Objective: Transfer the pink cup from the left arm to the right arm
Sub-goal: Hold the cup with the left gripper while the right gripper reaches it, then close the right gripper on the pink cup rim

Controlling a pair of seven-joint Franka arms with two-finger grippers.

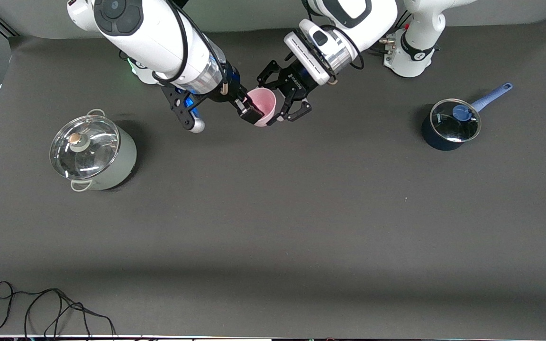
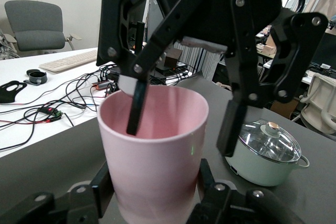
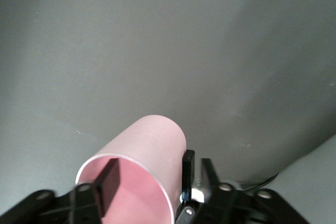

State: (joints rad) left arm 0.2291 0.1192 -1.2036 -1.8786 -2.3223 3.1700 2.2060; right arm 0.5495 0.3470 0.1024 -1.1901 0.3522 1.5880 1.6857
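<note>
Both grippers are meeting at the small pale-pink tapered cup (image 1: pixel 264 105) above the dark surface (image 1: pixel 273 213): left gripper (image 1: pixel 288 100) fingers clamping its body, right gripper (image 1: pixel 249 110) fingers straddling its rim, seemingly not fully closed, so early release risks dropping it.

Pink cup (image 1: pixel 264 102); pale-green pot (image 1: pixel 94 154); dark-blue saucepan (image 1: pixel 448 125); grey table (image 1: pixel 273 213).
</note>
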